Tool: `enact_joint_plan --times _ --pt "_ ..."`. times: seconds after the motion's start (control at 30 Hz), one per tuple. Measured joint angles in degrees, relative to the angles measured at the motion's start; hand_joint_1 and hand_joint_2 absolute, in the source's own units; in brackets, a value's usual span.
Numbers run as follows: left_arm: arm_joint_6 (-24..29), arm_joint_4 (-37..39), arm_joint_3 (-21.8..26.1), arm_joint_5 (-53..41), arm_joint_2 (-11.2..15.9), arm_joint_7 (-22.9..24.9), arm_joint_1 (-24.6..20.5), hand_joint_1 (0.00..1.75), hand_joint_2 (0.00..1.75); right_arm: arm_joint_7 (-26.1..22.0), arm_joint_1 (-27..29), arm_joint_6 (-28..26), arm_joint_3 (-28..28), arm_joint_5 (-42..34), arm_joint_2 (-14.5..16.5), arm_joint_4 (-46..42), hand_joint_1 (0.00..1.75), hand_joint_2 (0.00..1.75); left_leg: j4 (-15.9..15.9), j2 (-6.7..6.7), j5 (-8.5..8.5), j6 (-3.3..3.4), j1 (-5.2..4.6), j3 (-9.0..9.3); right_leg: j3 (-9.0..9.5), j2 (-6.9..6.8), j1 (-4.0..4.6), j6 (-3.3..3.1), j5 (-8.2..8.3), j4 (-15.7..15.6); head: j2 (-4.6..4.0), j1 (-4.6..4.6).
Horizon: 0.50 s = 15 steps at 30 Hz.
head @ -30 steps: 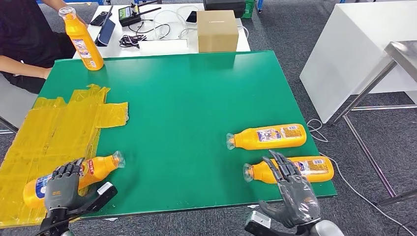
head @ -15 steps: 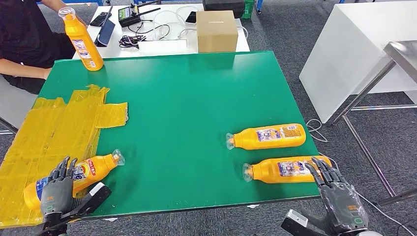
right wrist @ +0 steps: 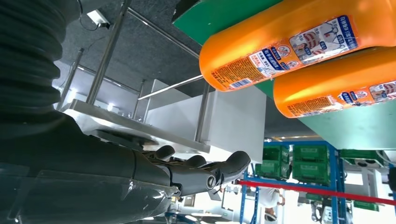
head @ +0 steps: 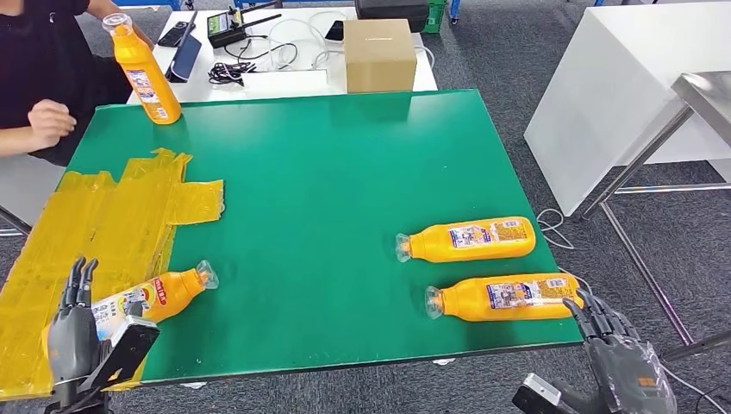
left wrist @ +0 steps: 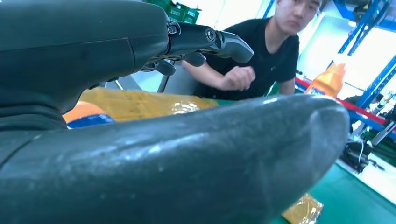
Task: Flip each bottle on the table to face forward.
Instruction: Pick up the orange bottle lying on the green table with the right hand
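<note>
- As both arms have drawn back toward the robot over the last second, the right hand (head: 627, 366) now hangs off the near right corner of the table (head: 345, 172), fingers spread and holding nothing; a second ago it lay over the near-right bottle (head: 504, 297).
- The left hand (head: 73, 341) has likewise slid off the left bottle (head: 146, 302) and sits at the table's near left edge, released, fingers pointing up and apart.
- The near-right bottle lies on its side, label up, cap toward the table's middle, just beyond the right fingertips.
- The far-right bottle (head: 470, 240) lies parallel just behind it, also label up.
- The left bottle rests on the yellow sheet (head: 95, 224), its label now showing more fully than before.
- A fourth bottle (head: 142, 69) stands upright at the far left corner, where a person's hand (head: 47, 123) has come into view beside it.
- My reading: the flips on the three lying bottles look done, and the hands are retreating rather than reaching.
</note>
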Motion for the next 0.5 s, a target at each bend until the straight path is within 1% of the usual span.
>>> enact_joint_plan --times 0.1,0.2,0.3,0.4,0.5 --pt "0.0 -0.8 0.3 0.9 -0.3 -0.6 0.2 0.00 0.00 0.0 0.1 0.2 -0.3 0.1 0.3 0.0 0.00 1.75 0.0 0.00 0.01 0.00 0.00 0.02 0.01 0.00 0.00 0.00 0.00 0.0 0.00 0.01" --pt "-1.0 -2.7 0.5 5.9 -1.0 -3.2 0.7 0.00 0.00 -0.5 0.3 1.5 -1.3 0.6 1.2 0.0 0.00 1.75 0.0 0.01 0.00 0.00 0.00 0.03 -0.01 0.00 0.00 0.00 0.00 0.0 0.00 0.01" --pt "-3.3 -6.1 0.5 12.6 -1.8 -5.0 1.4 0.00 0.00 -2.1 0.4 3.2 -2.8 1.2 3.0 0.1 0.00 1.75 0.0 0.01 0.00 0.00 0.00 0.01 -0.01 0.00 0.00 0.00 -0.01 0.0 0.00 0.02" --pt "-5.8 -9.7 0.4 17.8 -2.5 -5.3 2.0 0.00 0.00 -4.3 0.3 5.0 -4.7 2.5 5.5 0.4 0.00 1.75 0.0 0.01 -0.01 0.00 0.00 0.00 -0.01 0.00 0.00 0.00 -0.01 0.0 0.00 0.01" --pt "-7.6 -12.7 0.1 20.9 -3.2 -5.4 2.8 0.00 0.00 -5.7 -0.1 6.3 -6.3 4.4 7.8 0.9 0.00 1.75 0.0 0.01 -0.01 0.00 0.00 0.00 -0.01 0.01 0.00 0.00 -0.01 0.0 0.00 0.01"
